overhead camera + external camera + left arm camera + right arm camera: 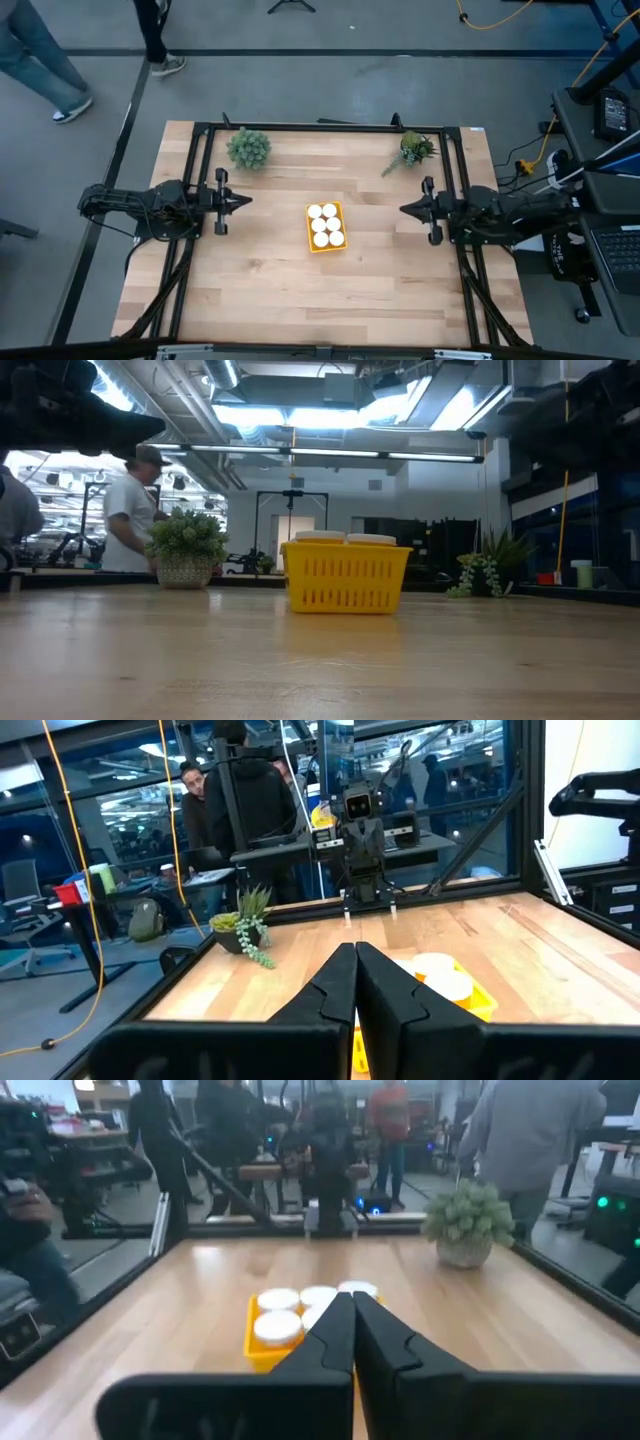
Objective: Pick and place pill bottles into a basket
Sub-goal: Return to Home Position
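- Centrally, basket (327,249) holds six bottles (320,225); the low view shows only two caps over its rim.
- Left gripper (244,200): fingers pressed together, empty, table's left.
- Right gripper (405,209): likewise, opposite side.

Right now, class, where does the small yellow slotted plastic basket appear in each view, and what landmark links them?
High view: small yellow plastic basket at the picture's centre.
Low view: basket mid-picture.
Left wrist view: basket beyond the left pincer, partly hidden.
Right wrist view: basket beyond the right pincer, partly hidden.
Landmark: round white bottle caps inside it, in all four.
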`<state>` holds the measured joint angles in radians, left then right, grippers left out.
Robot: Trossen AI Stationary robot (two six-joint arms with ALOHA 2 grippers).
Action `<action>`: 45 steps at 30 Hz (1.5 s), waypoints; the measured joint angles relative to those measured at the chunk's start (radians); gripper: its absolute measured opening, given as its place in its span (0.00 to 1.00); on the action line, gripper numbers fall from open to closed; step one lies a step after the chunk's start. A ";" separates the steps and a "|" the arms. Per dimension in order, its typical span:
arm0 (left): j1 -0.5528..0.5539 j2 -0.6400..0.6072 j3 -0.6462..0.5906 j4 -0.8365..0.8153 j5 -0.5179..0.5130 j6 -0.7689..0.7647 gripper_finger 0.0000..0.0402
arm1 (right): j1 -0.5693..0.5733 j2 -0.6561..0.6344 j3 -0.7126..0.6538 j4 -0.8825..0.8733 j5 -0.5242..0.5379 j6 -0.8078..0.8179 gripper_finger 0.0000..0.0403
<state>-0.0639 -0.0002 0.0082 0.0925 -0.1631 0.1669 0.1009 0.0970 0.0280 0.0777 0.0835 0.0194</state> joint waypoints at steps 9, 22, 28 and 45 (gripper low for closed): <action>0.000 0.000 0.000 0.000 0.000 -0.047 0.01 | 0.000 -0.087 -0.022 -0.035 0.000 -0.023 0.01; 0.000 0.000 0.000 0.000 0.000 -0.049 0.01 | 0.000 -0.087 -0.021 -0.037 0.001 0.113 0.01; 0.000 0.000 0.000 0.000 0.000 -0.049 0.01 | 0.000 -0.087 -0.021 -0.037 0.001 0.216 0.02; 0.000 0.000 0.000 0.000 0.000 -0.049 0.01 | 0.000 -0.087 -0.021 -0.037 0.001 0.213 0.02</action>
<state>-0.0639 -0.0002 0.0082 0.0925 -0.1631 0.1177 0.1009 0.0105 0.0067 0.0406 0.0848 0.2321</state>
